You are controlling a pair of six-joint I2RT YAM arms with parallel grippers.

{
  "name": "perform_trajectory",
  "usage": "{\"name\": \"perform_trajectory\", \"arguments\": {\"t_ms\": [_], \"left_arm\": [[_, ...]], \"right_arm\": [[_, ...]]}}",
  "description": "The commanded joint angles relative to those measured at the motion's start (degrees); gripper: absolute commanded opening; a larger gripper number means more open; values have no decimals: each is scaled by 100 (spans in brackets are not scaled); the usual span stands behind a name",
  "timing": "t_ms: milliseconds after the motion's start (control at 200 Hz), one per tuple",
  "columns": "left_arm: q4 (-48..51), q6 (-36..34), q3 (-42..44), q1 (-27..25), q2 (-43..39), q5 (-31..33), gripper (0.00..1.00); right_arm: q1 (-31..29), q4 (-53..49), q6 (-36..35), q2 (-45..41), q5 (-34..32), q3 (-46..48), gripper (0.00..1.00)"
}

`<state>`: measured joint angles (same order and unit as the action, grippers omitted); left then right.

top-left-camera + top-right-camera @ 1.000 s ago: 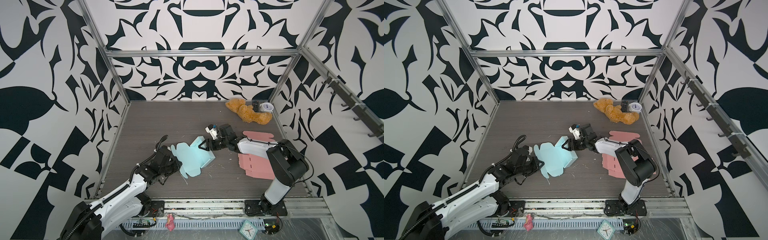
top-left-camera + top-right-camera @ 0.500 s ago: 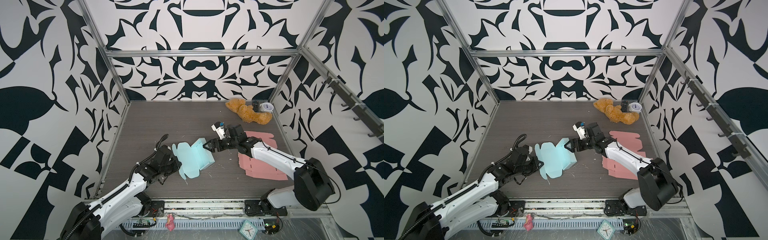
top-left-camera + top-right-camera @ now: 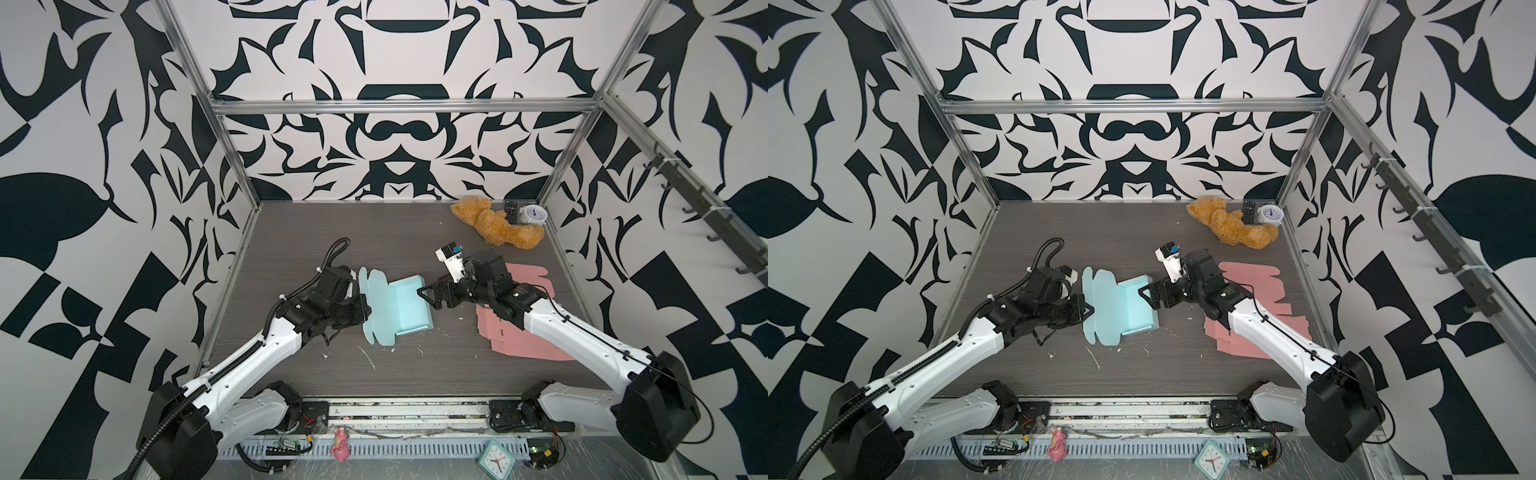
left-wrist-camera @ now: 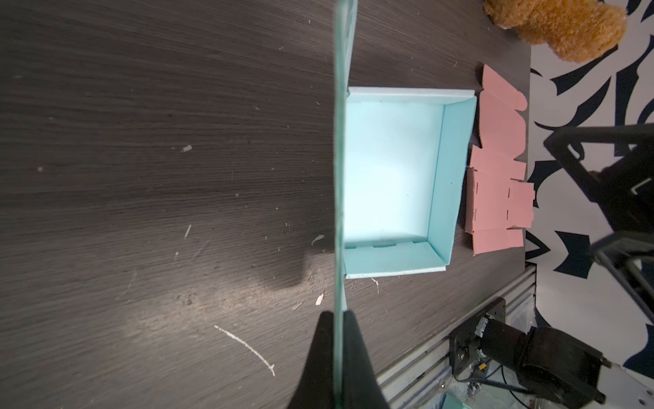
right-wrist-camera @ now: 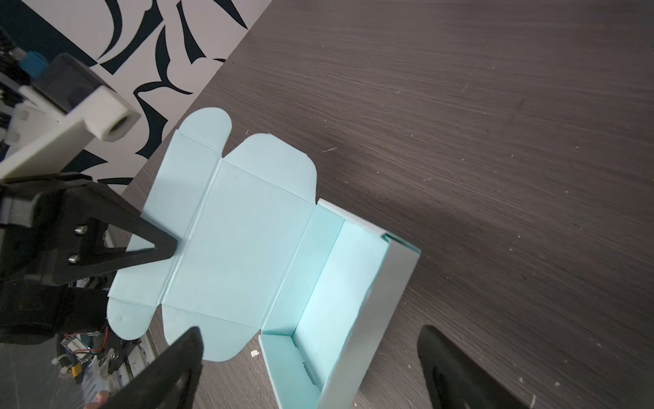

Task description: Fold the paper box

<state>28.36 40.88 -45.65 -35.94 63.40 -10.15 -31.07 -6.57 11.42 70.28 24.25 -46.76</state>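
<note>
Two grippers are seen at the pale blue paper box [image 3: 409, 309], which is parked mid-way across the table [image 3: 415, 232], tray walls stood up on the right, lid panel spread out to the left. The left gripper [image 3: 365, 309] is clamped tight on the lid's left edge. From the left wrist that flap is caught only edge-on, so little of it can be made out. The right gripper [image 3: 428, 297] is spread wide with nothing held, right at the tray's right wall, its fingers [image 5: 177, 368] cut off by the frame. The clock [image 3: 533, 215] dial, far right, can't be read.
</note>
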Motion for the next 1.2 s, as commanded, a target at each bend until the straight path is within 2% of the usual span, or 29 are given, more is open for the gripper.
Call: {"name": "perform_trajectory", "arguments": {"t_ms": [0,130,360,495,655,735,810,990,1195], "left_arm": [[680,-762,-397,22,197,-356,5],[1183,-1222,-824,24,411,-527,5],[1817,-1987,-1401,35,668,-637,5],[2264,-2428,-1791,34,901,-655,5],[2679,-2841,-2203,34,1321,-792,5],[2749,-3005,-2272,33,1394,-846,6],[2771,-3119,-2286,35,1435,-959,6],[2748,-3343,-2225,24,1430,-1393,6],[2769,-3552,-2226,26,1403,-1446,6]], "right_arm": [[29,649,-453,50,408,-9,96],[23,668,-940,2,837,-130,95],[24,985,-1373,262,1630,-255,96],[22,1272,-1667,448,1823,-138,96],[29,2118,-2293,558,1984,286,95],[22,2398,-2660,689,2263,394,95],[31,2811,-2702,854,2401,471,95],[183,2736,-2864,1402,2867,98,89],[285,2673,-2994,1880,3068,-184,85]]}}
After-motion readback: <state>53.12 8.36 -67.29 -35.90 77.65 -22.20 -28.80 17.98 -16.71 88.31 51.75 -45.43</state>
